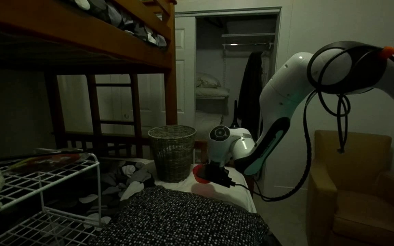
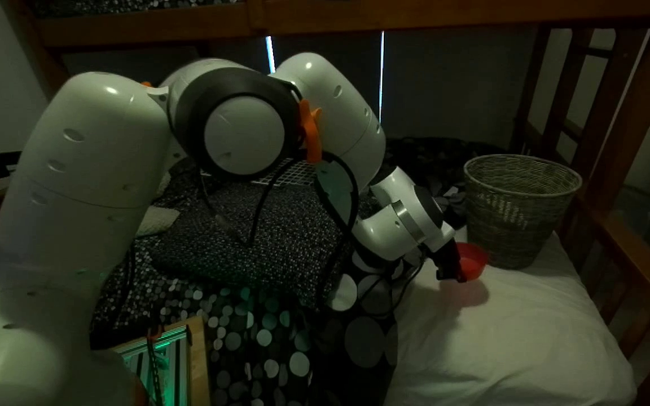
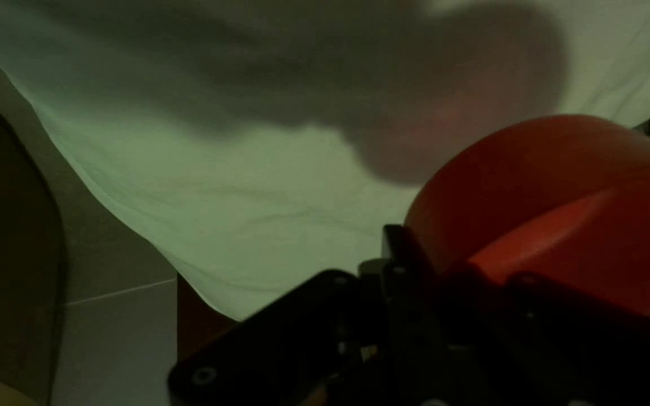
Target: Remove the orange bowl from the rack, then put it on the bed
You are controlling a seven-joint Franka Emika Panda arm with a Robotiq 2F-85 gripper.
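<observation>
The orange bowl (image 1: pixel 199 175) is in my gripper, beside the wastebasket and above the white end of the bed (image 1: pixel 229 198). It also shows in an exterior view (image 2: pixel 474 260) and at the right of the wrist view (image 3: pixel 562 186). My gripper (image 3: pixel 421 254) is shut on the bowl's wall; the bowl is tilted. Its shadow falls on the white bedding, so it hangs a little above it. The gripper shows at the bowl's side in both exterior views (image 1: pixel 209 174) (image 2: pixel 456 265). The white wire rack (image 1: pixel 70 176) stands at the left, away from the gripper.
The grey wastebasket (image 1: pixel 172 153) stands on the bed close to the bowl; it also shows in an exterior view (image 2: pixel 519 220). A speckled dark cover (image 1: pixel 183 218) lies in front. The upper bunk (image 1: pixel 97 44) overhangs the left side. A tan armchair (image 1: pixel 354 191) stands right.
</observation>
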